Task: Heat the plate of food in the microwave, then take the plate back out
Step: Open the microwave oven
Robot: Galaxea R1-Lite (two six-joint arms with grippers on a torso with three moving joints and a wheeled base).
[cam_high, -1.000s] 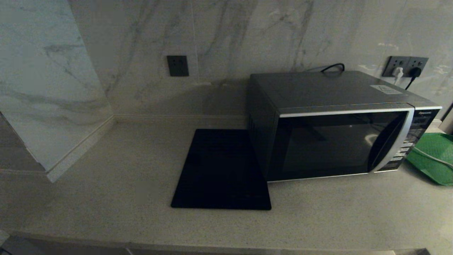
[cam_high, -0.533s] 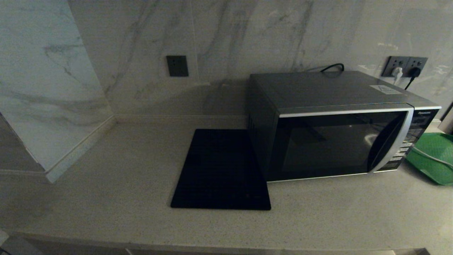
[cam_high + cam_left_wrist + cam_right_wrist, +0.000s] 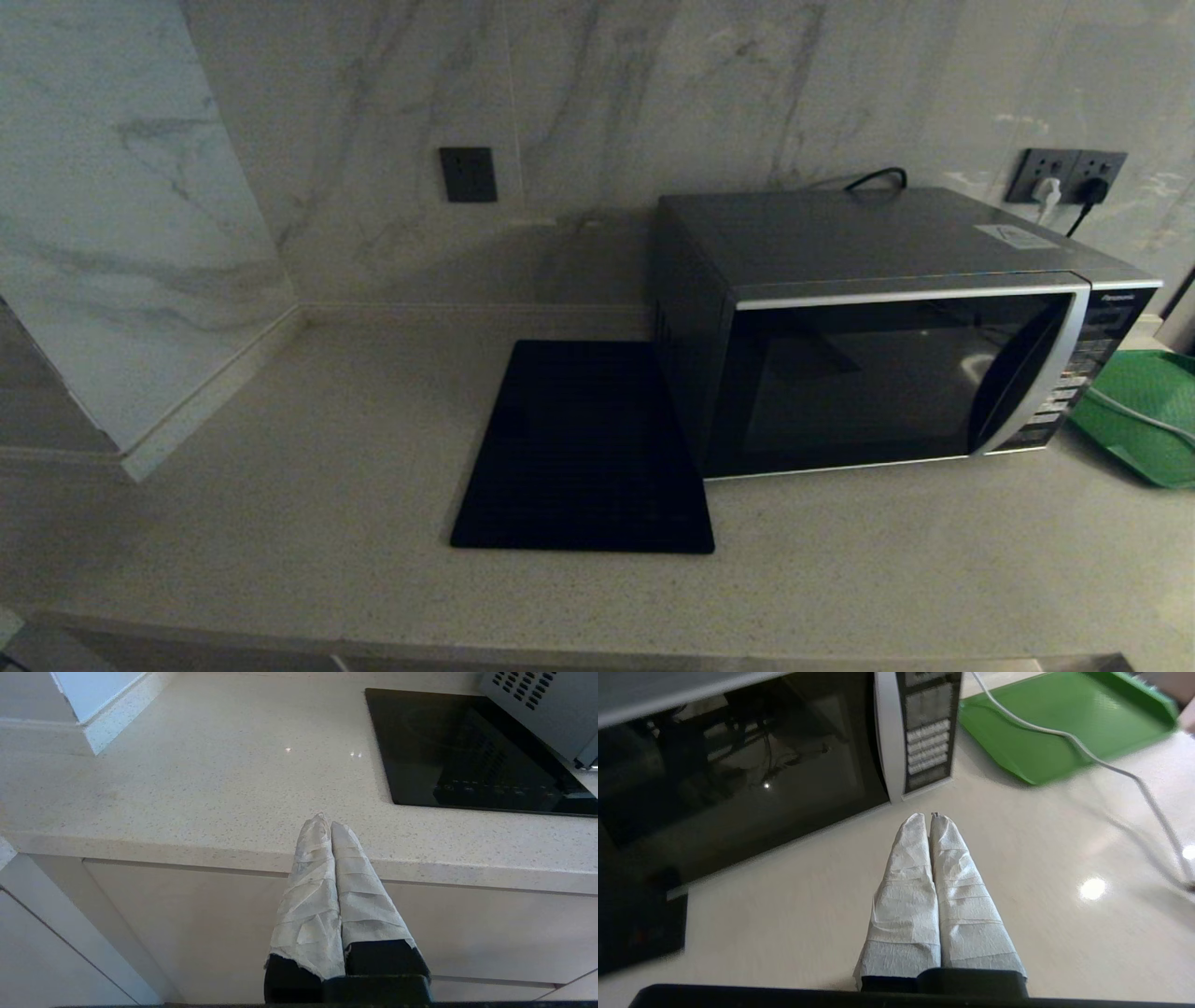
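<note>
The silver-grey microwave (image 3: 896, 327) stands at the right of the counter with its dark glass door closed; its button panel (image 3: 927, 732) shows in the right wrist view. The plate of food is out of view. My right gripper (image 3: 928, 817) is shut and empty, hovering over the counter in front of the microwave's right corner. Its tape-wrapped fingers (image 3: 906, 896) press together. My left gripper (image 3: 325, 822) is shut and empty too, held at the counter's front edge, left of the black cooktop. Neither arm shows in the head view.
A flat black glass cooktop (image 3: 583, 448) lies left of the microwave. A green tray (image 3: 1144, 415) sits right of it, with a white cable (image 3: 1111, 767) running across. Wall sockets (image 3: 1069, 175) hold the plugs. A marble pillar (image 3: 131, 233) closes the left side.
</note>
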